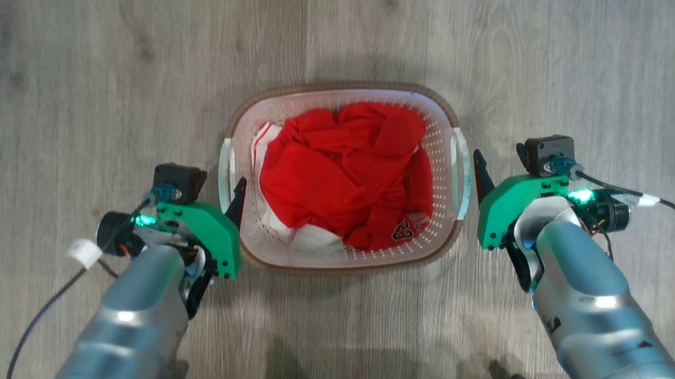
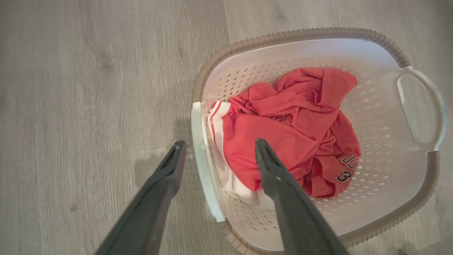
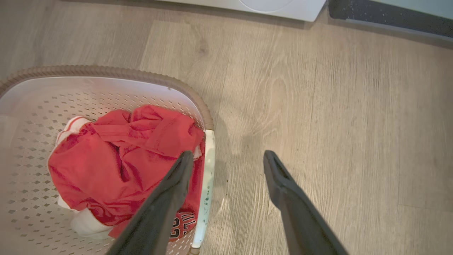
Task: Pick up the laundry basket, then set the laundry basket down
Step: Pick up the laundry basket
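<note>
Head view: both arms (image 1: 136,312) beside laundry basket (image 1: 349,86), jaws wide.

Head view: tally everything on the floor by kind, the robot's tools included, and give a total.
laundry basket: 1
heap of red and white clothes: 1 (separate pieces cannot be told apart)
tools: 2, the left tool and the right tool, both open
Total: 4
</note>
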Robot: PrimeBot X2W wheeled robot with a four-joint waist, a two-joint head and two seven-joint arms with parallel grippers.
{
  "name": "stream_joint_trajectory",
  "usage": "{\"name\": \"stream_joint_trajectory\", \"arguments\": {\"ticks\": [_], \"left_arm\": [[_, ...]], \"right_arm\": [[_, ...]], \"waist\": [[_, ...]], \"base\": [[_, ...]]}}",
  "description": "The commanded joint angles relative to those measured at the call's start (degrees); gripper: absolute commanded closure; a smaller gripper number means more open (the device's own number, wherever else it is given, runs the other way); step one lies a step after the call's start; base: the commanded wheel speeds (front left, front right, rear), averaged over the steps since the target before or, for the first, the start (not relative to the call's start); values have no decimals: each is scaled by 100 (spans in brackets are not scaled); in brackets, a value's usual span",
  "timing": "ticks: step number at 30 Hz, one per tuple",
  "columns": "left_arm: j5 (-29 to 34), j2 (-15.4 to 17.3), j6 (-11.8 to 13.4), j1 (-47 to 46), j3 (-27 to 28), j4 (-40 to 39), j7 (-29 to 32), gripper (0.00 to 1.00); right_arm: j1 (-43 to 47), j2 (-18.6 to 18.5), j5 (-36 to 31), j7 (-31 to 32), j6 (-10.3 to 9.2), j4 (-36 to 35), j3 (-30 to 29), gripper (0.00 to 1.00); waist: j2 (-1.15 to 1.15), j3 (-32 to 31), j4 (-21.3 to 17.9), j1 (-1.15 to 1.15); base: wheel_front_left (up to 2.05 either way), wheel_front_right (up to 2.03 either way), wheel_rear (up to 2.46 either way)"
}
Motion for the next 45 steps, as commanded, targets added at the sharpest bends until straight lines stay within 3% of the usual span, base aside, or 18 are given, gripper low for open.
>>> {"name": "stream_joint_trajectory", "arguments": {"ticks": [1,8,19,45], "left_arm": [[-96,108,-34,-68,79,19,-38,0],[-435,108,-168,-544,-441,772,20,0],[-1190,108,-184,-1026,-1225,939,525,0],[-1702,108,-185,-1825,-2186,1200,1073,0]], "right_arm": [[5,52,88,10,34,-18,157,0],[-360,52,598,112,34,416,672,0],[-738,52,1510,570,34,723,1440,0],[-1526,52,2468,979,34,1343,2073,0]], "waist": [[0,138,-8,-1],[0,382,20,-1],[0,760,68,-1],[0,1509,150,-1]], "base": [[0,0,0],[0,0,0],[0,0,0],[0,0,0]]}}
